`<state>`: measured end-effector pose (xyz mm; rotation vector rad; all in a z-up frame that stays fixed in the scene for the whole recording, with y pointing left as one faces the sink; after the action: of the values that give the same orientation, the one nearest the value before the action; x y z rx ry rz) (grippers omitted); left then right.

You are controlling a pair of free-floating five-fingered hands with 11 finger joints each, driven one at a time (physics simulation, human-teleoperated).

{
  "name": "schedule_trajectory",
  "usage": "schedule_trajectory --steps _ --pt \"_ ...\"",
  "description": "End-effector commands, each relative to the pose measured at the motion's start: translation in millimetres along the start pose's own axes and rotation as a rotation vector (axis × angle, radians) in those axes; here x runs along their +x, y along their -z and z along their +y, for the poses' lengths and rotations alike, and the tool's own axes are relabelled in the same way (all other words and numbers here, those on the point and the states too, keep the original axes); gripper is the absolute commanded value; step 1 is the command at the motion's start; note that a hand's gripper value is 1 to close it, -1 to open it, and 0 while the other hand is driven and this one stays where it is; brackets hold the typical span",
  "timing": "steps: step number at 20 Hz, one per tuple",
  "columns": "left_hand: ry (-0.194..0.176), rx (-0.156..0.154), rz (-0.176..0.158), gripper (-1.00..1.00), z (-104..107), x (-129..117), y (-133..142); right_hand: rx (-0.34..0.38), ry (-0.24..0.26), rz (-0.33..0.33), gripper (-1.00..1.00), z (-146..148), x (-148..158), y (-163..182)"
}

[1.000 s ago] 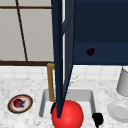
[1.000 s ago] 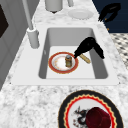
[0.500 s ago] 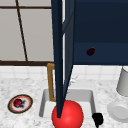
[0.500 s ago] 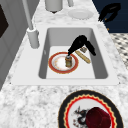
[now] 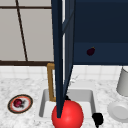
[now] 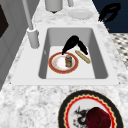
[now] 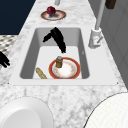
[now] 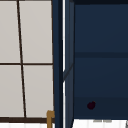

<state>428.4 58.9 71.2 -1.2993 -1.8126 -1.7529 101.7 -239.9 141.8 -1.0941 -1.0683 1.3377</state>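
Observation:
My left hand [image 6: 72, 43] hangs inside the sink [image 6: 100, 65], open, with straight fingers slanting down toward a small jar [image 6: 68, 60]. The jar stands upright on a red-rimmed plate [image 6: 52, 66] on the sink floor. The fingertips end just short of the jar, seen also in the right side view, left hand [image 7: 56, 37] above jar [image 7: 59, 61]. A bread stick [image 6: 83, 56] lies beside the plate. My right hand [image 5: 97, 119] floats open off the counter's front edge, by the sink's near right corner.
A faucet [image 6: 32, 37] stands behind the sink. A patterned plate [image 6: 72, 105] with a dark red fruit sits left of the sink, a white plate [image 5: 118, 111] and a grey canister [image 5: 123, 82] to its right. A blue cabinet door [image 5: 61, 62] hangs open; a red ball [image 5: 67, 115] sits low in front.
My left hand has drifted inside the sink toward the faucet side, bringing its fingertips closer to the jar. The right hand has not moved.

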Motion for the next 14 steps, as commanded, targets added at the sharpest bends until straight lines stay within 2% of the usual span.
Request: schedule_trajectory --steps 1,14 --pt "0.018 0.060 0.051 -1.00 -4 -29 -1 0.000 0.000 0.000 0.00 0 0 0" --pt "0.055 0.042 0.059 -1.00 -10 -118 -2 0.000 0.000 0.000 0.00 0 0 0"
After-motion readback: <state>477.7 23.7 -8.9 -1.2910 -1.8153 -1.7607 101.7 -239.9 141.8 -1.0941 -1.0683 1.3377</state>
